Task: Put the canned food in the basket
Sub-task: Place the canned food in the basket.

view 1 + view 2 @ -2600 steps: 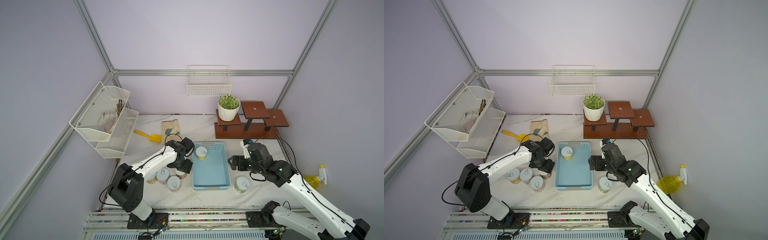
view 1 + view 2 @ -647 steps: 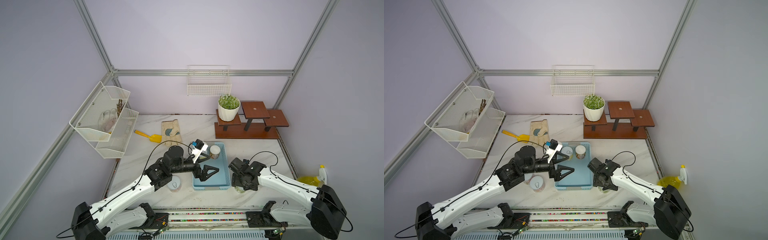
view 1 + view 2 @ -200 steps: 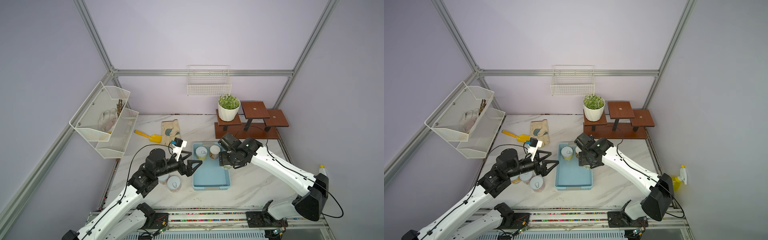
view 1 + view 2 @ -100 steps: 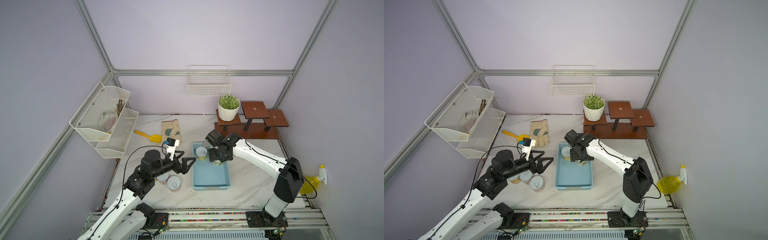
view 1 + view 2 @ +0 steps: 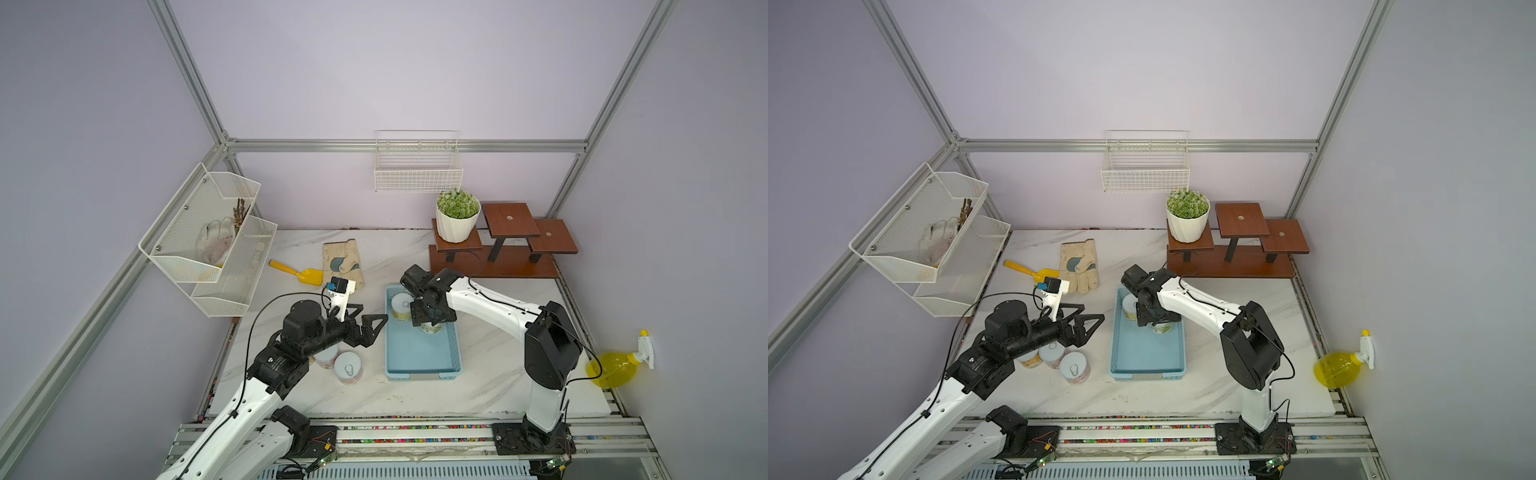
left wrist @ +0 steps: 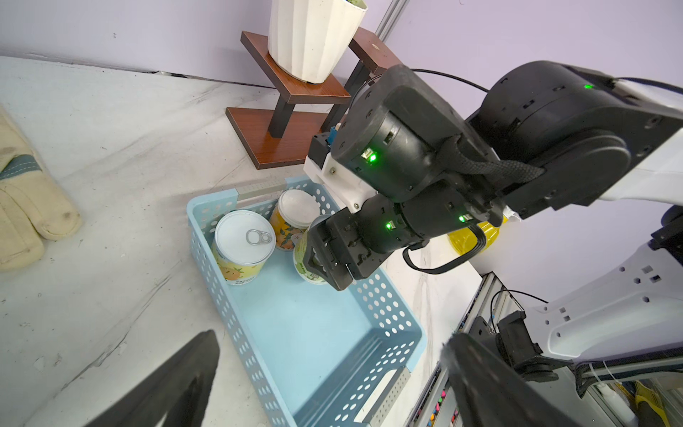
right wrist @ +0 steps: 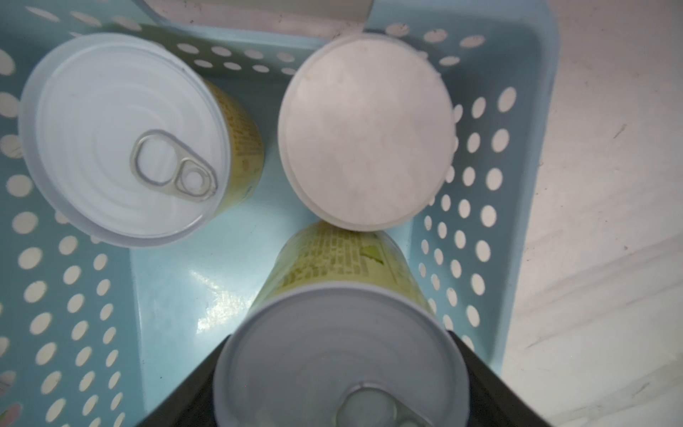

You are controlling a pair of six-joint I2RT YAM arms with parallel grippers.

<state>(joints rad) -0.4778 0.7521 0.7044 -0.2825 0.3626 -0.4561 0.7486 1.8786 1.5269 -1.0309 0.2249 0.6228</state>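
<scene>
The light-blue basket (image 5: 419, 353) (image 5: 1146, 351) (image 6: 306, 325) (image 7: 177, 281) lies mid-table. At its far end stand a yellow-labelled can (image 5: 401, 305) (image 6: 244, 240) (image 7: 125, 140) with a pull ring and a plain-topped can (image 6: 297, 209) (image 7: 366, 129). My right gripper (image 5: 430, 320) (image 5: 1158, 322) (image 6: 325, 258) (image 7: 340, 369) is shut on a green-labelled can (image 6: 303, 255) (image 7: 340, 355), low inside the basket beside those two. Three more cans (image 5: 1074, 368) (image 5: 1052, 353) (image 5: 1030, 360) stand on the table left of the basket. Above them my left gripper (image 5: 374, 312) (image 5: 1093, 312) (image 6: 329, 338) hangs open and empty.
A work glove (image 5: 343, 262) and a yellow scoop (image 5: 297, 272) lie behind the left arm. A wooden stand (image 5: 494, 257) with a potted plant (image 5: 457, 220) is at the back right. A mesh rack (image 5: 208, 241) hangs on the left wall, a wire basket (image 5: 417, 166) on the back wall.
My right gripper has carried the green-labelled can leftwards and down into the basket's far end. The left gripper has put the plain-topped can in the basket and risen, open, beside the basket's left edge.
</scene>
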